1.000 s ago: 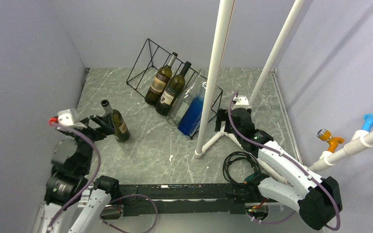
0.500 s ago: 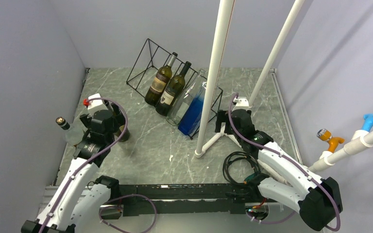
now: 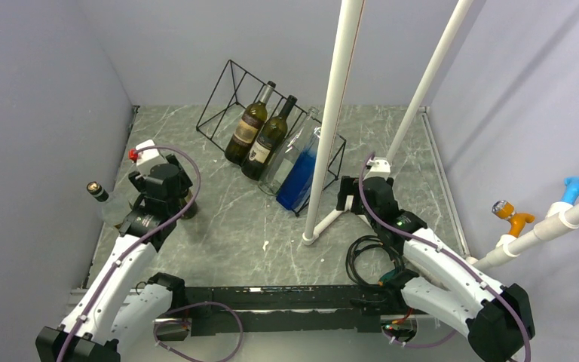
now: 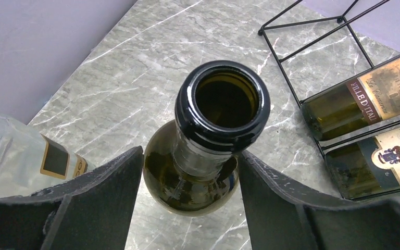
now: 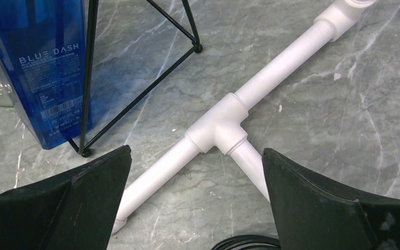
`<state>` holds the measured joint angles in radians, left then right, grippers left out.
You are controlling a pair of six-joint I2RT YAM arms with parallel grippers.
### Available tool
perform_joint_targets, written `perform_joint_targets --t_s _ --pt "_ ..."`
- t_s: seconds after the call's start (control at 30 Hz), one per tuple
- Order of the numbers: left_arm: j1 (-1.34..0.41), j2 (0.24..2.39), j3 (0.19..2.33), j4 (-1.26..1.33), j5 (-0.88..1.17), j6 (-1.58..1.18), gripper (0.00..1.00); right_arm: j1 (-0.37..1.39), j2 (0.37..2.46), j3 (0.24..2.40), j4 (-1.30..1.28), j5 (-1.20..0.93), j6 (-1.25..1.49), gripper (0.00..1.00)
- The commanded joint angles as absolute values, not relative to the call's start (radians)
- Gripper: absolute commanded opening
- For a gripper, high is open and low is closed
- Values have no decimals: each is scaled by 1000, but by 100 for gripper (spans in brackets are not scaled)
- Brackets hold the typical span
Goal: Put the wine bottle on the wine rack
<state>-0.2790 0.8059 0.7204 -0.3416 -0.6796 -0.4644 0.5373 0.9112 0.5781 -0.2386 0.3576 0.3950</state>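
**Left arm now over the bottle: set the grip before lifting**

In the last second the left arm has dropped lower over the wine bottle (image 4: pixel 203 177) and turned its wrist. In the last half second it has edged a little toward the wine rack (image 3: pixel 213 93). The right arm has drawn back slightly.

The bottle stands upright on the table, near the left edge and well apart from the rack. Its open mouth faces the wrist camera. The left gripper (image 4: pixel 190 156) straddles it with jaws wide, one finger on each side at shoulder level. I cannot tell whether they touch the glass. The right gripper (image 5: pixel 196 151) hangs spread wide and empty over the white pipe stand (image 5: pixel 216 130).

The step in hand looks like the grasp. The neck sits a little right of centre between the fingers, so it should be centred first. The jaws should close below the lip ring, where the glass flares and gives a stop against slipping. Smooth glass and a heavy body call for a firm squeeze and a straight, slow lift.

A clear bottle (image 3: pixel 109 205) lies close on the left, so any swing that way risks a knock. The rack already holds two dark bottles (image 3: pixel 260 132), with empty bars to their left.
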Motion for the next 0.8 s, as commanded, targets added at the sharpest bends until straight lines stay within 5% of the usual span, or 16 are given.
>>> perform_joint_targets --t_s 0.0,0.1,0.23,0.77 --pt "-278 808 771 -280 -711 -436 75 534 890 569 -186 376 412 100" --pt "-278 819 776 -266 -731 -414 85 534 892 571 -184 376 404 100" --pt "-278 836 775 -265 -739 -401 83 534 892 572 -183 371 398 100" --pt "-276 870 843 -242 -652 -276 12 534 874 559 -188 384 391 100"
